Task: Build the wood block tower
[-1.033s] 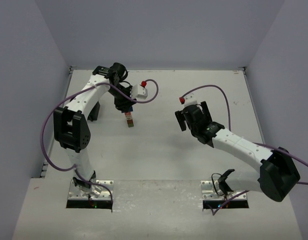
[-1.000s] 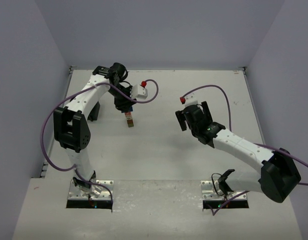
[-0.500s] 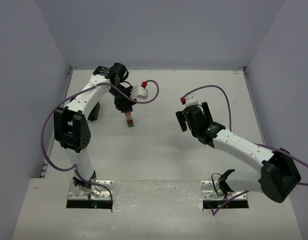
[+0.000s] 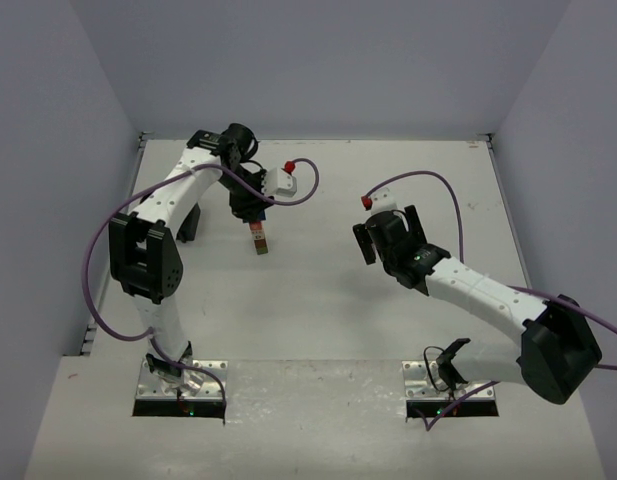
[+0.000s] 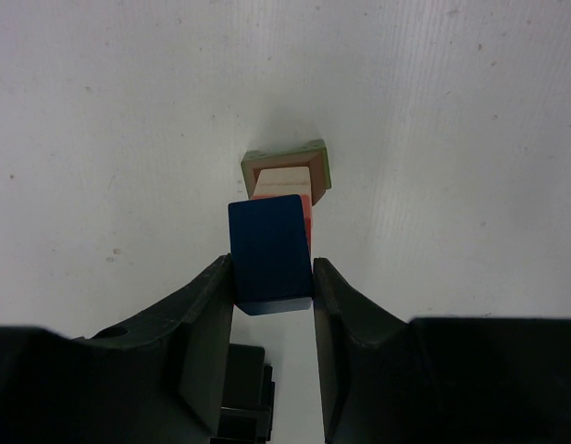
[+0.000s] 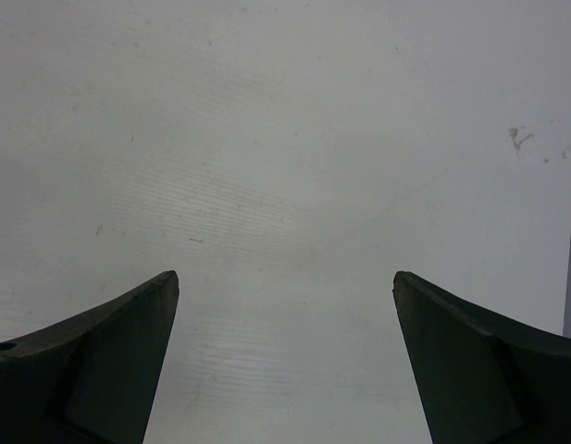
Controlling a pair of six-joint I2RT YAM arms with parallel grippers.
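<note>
The wood block tower [image 4: 259,240] stands on the white table, left of centre. From above in the left wrist view I see its olive-green base [image 5: 320,166], a tan cube [image 5: 283,181] and a red cube [image 5: 307,222] stacked on it. My left gripper [image 5: 272,264] is shut on the blue block [image 5: 268,248], which sits right over the red cube; I cannot tell if they touch. In the top view the left gripper [image 4: 250,212] hangs over the tower. My right gripper [image 4: 386,235] is open and holds nothing, its fingertips [image 6: 165,282] over bare table.
A black object [image 4: 188,228] lies behind the left arm near the left wall. Purple cables loop from both wrists. The table's back edge [image 4: 318,139] meets the rear wall.
</note>
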